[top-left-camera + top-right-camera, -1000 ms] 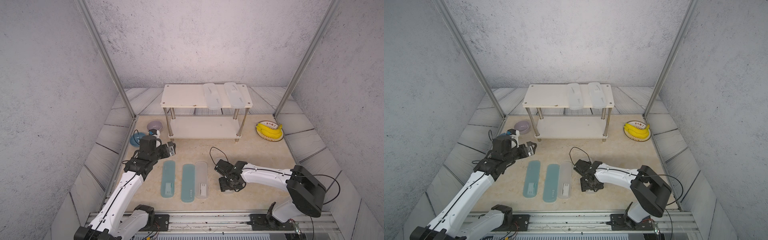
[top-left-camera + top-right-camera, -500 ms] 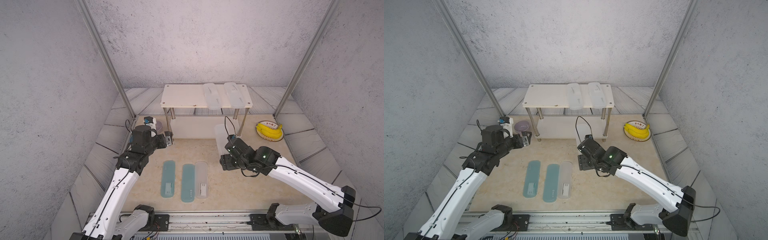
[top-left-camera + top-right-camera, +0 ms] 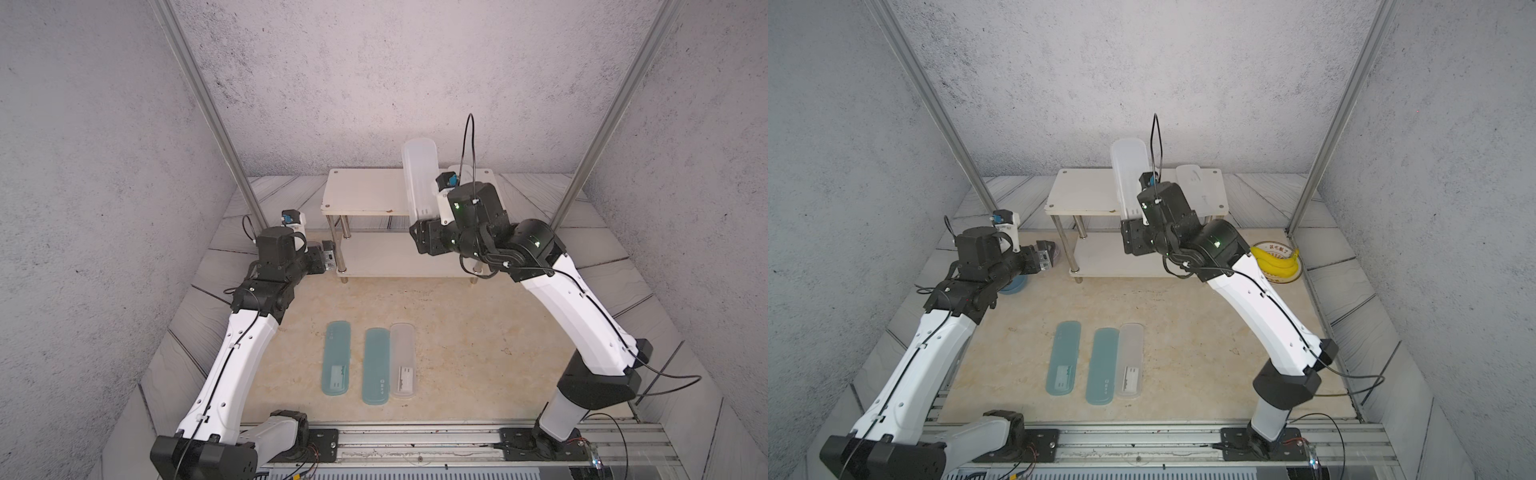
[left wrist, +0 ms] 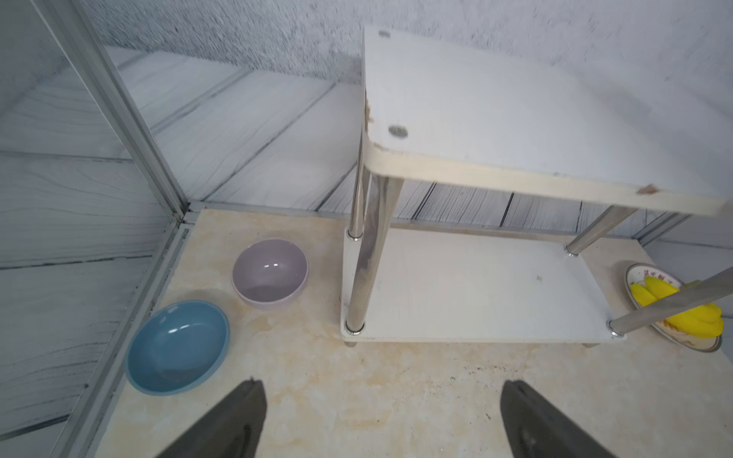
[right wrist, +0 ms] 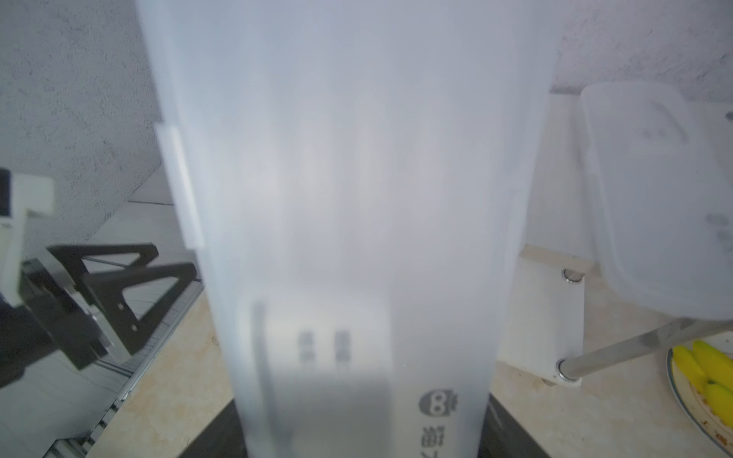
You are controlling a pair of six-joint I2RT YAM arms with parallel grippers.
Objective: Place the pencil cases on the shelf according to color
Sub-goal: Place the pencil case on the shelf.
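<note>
Noted left gripper [image 4: 382,386] with jaws apart and empty, near blue bowl [image 4: 178,349] and lilac bowl [image 4: 269,273]. Counted three pencil cases flat on table [image 3: 478,332] — teal case [image 3: 336,357], second teal case [image 3: 376,365], frosted case [image 3: 403,359], the last two seemingly touching. Found right gripper [image 3: 426,226] clamped on lower end of held frosted case [image 3: 420,178], near upright above shelf [image 3: 361,195] top board — another frosted case [image 3: 1196,187] flat there.
</note>
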